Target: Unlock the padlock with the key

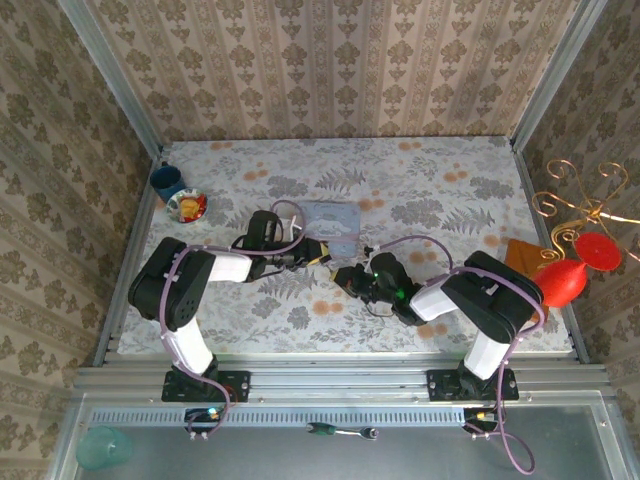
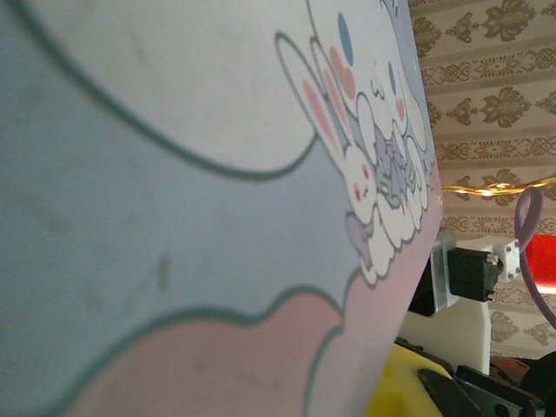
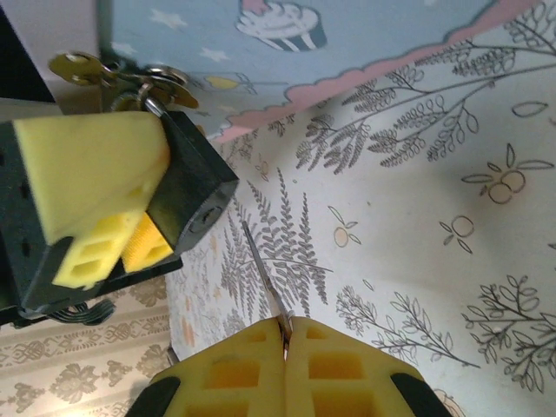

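Your right jaws pinch their yellow foam together on a thin silvery strip (image 3: 261,269). The boxy matte-black padlock (image 3: 198,187) abuts your left jaws; I cannot tell their state.

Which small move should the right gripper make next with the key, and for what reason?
Probably ease the key forward into the padlock. The right gripper is shut on the thin blade, and its tip stands just short of the small opening in the padlock's black face, not yet inside.
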`<move>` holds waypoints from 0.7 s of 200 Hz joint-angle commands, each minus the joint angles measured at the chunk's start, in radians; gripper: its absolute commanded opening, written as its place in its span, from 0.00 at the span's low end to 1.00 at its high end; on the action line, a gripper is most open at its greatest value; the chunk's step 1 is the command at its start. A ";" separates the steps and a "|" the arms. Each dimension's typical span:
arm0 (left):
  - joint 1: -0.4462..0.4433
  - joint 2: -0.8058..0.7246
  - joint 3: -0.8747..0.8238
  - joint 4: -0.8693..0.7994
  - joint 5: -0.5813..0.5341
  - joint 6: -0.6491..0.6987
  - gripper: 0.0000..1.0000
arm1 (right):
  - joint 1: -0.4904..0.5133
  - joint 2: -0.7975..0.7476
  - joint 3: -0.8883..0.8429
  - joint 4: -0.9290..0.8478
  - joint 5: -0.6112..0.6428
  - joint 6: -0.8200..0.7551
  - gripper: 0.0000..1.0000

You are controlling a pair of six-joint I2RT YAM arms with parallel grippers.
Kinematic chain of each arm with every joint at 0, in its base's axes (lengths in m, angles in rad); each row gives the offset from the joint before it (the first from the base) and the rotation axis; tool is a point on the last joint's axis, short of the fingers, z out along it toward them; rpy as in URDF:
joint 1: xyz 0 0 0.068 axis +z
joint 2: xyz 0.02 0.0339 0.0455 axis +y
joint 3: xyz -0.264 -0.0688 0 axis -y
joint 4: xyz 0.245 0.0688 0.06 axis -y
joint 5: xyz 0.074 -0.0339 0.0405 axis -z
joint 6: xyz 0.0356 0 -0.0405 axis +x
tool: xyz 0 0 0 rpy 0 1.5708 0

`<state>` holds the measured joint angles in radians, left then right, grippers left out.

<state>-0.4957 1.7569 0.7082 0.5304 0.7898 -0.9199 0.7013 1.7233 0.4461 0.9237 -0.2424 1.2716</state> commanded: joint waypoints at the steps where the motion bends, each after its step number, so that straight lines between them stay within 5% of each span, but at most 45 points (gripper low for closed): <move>1: 0.009 0.005 0.007 0.038 0.023 0.011 0.03 | -0.004 0.013 0.013 0.050 -0.018 -0.004 0.00; 140: 0.018 0.016 -0.015 0.123 0.045 -0.046 0.03 | -0.016 0.040 -0.017 0.136 -0.015 0.033 0.00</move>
<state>-0.4889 1.7706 0.7044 0.5976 0.7998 -0.9474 0.6914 1.7374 0.4454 0.9962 -0.2478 1.2907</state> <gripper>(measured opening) 0.136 0.066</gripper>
